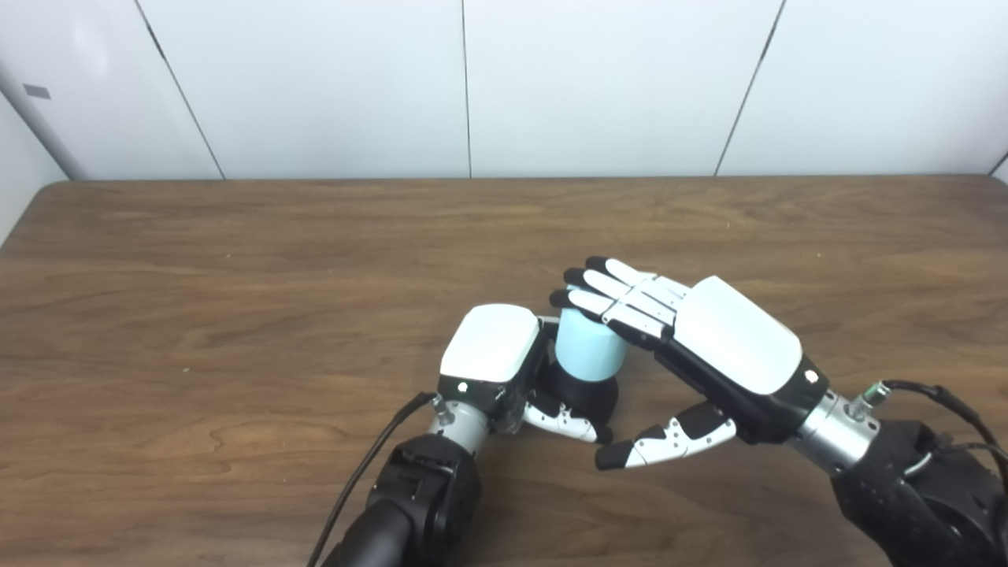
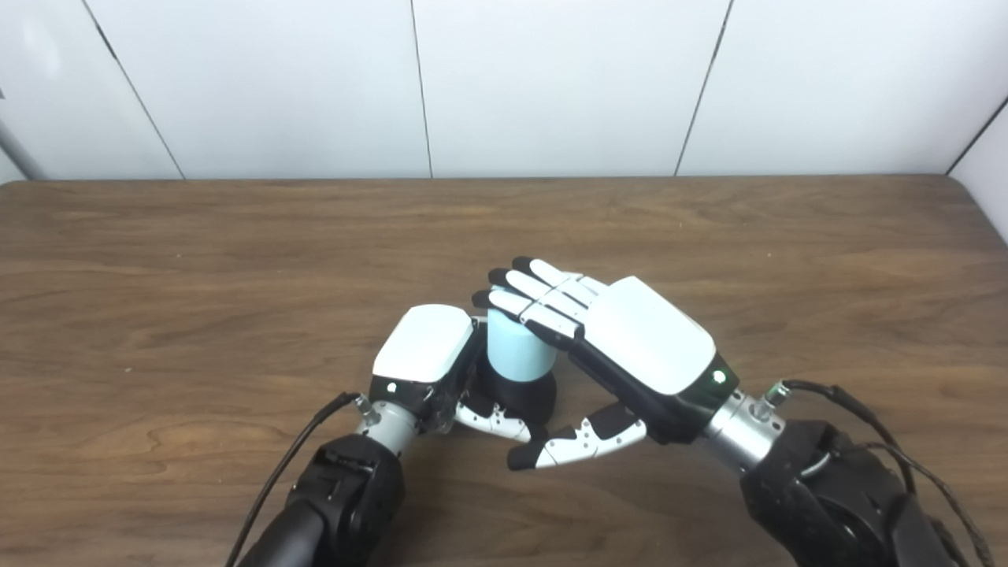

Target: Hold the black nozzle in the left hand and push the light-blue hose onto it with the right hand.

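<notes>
The black nozzle (image 1: 584, 391) stands on the wooden table (image 1: 236, 315) near its front middle, with my left hand (image 1: 496, 354) shut around it from the left; its thumb curls across the nozzle's front. The light-blue hose (image 1: 589, 346), a short upright cylinder, sits on top of the nozzle. My right hand (image 1: 693, 339) is open. Its flat fingers (image 1: 622, 295) lie over the hose's top right edge, and its thumb (image 1: 669, 441) sticks out low in front, apart from the nozzle. The nozzle's left side is hidden by my left hand.
The brown table runs wide to both sides and back to a white panelled wall (image 1: 472, 87). A black cable (image 1: 370, 461) trails from my left wrist, another cable (image 1: 937, 398) from my right wrist.
</notes>
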